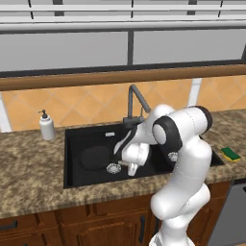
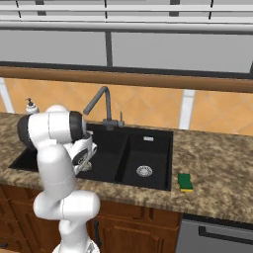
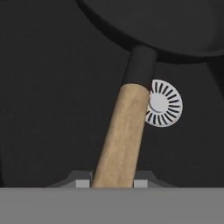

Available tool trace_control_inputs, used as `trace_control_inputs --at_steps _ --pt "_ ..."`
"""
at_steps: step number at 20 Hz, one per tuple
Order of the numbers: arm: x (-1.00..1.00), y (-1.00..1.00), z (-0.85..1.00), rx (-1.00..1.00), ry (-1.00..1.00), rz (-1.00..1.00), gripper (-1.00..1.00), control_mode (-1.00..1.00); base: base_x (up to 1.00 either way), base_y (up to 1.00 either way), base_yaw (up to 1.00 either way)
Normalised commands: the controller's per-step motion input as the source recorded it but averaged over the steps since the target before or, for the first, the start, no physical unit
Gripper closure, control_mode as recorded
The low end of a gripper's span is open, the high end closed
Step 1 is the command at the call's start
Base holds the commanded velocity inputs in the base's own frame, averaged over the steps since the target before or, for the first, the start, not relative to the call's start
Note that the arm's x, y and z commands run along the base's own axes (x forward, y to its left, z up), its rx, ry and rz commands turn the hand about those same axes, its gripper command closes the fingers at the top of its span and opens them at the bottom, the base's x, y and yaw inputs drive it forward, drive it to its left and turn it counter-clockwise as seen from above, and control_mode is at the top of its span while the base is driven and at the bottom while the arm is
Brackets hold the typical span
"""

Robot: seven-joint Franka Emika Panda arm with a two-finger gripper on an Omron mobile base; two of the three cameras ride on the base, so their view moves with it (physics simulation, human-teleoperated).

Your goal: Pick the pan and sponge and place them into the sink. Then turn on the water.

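Currently the fingers (image 3: pixel 112 183) are seen nearly closed around the wooden handle of the pan (image 3: pixel 151 24), which is gripped at its near end. From the fingers the handle's long axis runs straight ahead to the black pan body, hanging over the left basin of the sink (image 1: pixel 72 158) beside the drain (image 3: pixel 164 103). The sponge (image 1: pixel 230 153) is left on the tabletop (image 1: pixel 29 168), just right of the sink.

Your black pan (image 1: pixel 96 157) sits in the sink's (image 1: pixel 72 158) left basin, wooden handle rightward over the drain; your green-yellow sponge (image 1: pixel 230 153) lies on the right counter.
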Motion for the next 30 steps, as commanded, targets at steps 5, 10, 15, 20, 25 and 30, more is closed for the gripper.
trace_control_inputs --at_steps 5,10,15,20,25,30 --pt "0.14 0.0 -0.04 -0.05 -0.03 0.0 1.0 -1.0 0.0 0.0 0.0" --pt "0.06 0.0 -0.14 -0.05 -0.03 0.0 1.0 -1.0 0.0 0.0 0.0" --pt "0.03 0.0 -0.19 -0.03 0.0 0.0 1.0 -1.0 0.0 0.0 0.0" --pt "0.08 0.0 -0.05 -0.02 0.0 0.0 1.0 -1.0 0.0 0.0 0.0" --pt "0.24 0.0 -0.04 -0.02 0.0 0.0 1.0 -1.0 0.0 0.0 0.0" --pt "0.27 0.01 -0.16 -0.02 0.0 0.0 1.0 -1.0 0.0 0.0 0.0"
